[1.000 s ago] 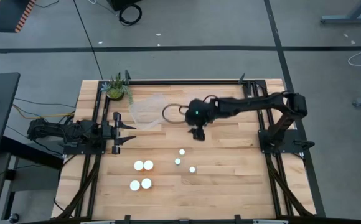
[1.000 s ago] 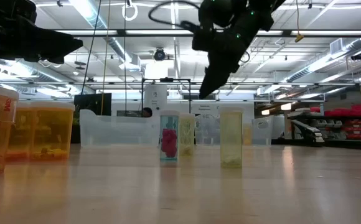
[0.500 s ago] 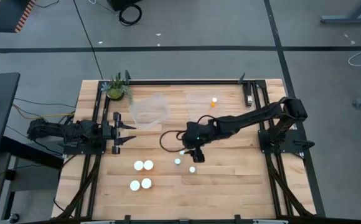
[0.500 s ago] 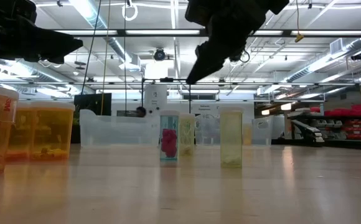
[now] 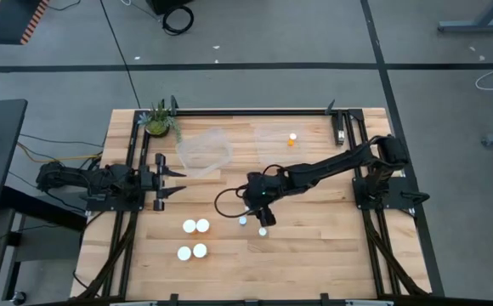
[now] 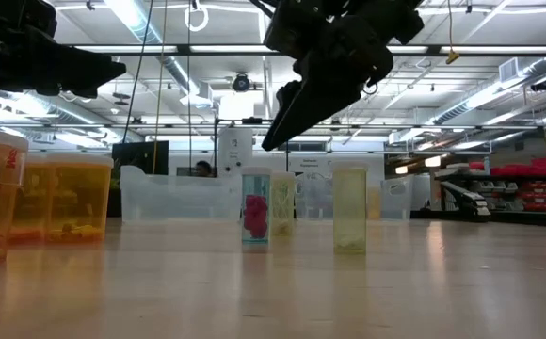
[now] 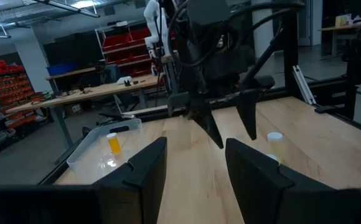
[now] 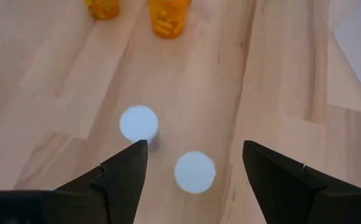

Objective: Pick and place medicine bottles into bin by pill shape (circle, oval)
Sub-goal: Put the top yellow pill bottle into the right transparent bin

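Observation:
Four wide white-capped bottles [image 5: 194, 238] stand near the table's near-left; in the low view [image 6: 28, 202] their bodies are orange. Narrow-capped bottles [image 5: 242, 221] [image 5: 263, 230] stand at mid table; the low view shows three [image 6: 255, 209]. My right gripper [image 5: 260, 211] is open and hangs above the narrow bottles, fingers pointing down. In its wrist view [image 8: 195, 149] two white caps [image 8: 139, 122] [image 8: 195, 172] lie below, between the fingers. One bottle [image 5: 291, 138] stands in the far right clear bin [image 5: 272, 134]. My left gripper [image 5: 168, 177] waits open at the table's left.
A second clear bin [image 5: 206, 153] sits at the far centre-left. A small green potted plant [image 5: 157, 121] stands at the far left corner. Black frame rails run along the table's left and right sides. Bare wood lies near the front edge.
My right gripper has gone from beside the bins toward the table's near edge and a little left, and has come lower. It now hangs over the narrow-capped bottles. The bottles have stayed in place.

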You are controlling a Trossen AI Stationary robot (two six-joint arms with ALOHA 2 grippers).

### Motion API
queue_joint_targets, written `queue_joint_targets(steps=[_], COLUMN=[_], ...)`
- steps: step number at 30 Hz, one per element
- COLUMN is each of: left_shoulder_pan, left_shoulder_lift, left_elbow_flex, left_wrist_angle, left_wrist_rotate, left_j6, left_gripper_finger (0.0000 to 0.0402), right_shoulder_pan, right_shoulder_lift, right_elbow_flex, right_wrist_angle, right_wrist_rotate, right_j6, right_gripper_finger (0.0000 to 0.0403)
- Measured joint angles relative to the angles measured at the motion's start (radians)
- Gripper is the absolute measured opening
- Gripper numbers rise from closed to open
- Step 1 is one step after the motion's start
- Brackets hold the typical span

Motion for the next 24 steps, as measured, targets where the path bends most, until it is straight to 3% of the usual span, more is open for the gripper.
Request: queue_joint_targets(steps=[11,24], left_shoulder_pan=[0.000,0.000], left_shoulder_lift=[0.000,0.011], left_elbow_flex=[0.000,0.000], left_wrist_angle=[0.000,-0.005], left_wrist_rotate=[0.000,0.002], left_j6=[0.000,0.000], left_gripper_finger=[0.0172,0.0172], right_shoulder_pan=[-0.007,-0.016], right_shoulder_lift=[0.002,0.053], right_elbow_flex=[-0.041,-0.047], right_wrist_angle=[0.088,0.110], right_wrist_rotate=[-0.062,-0.065], right_j6=[-0.021,-0.050], right_gripper_finger=[0.0270,0.0270])
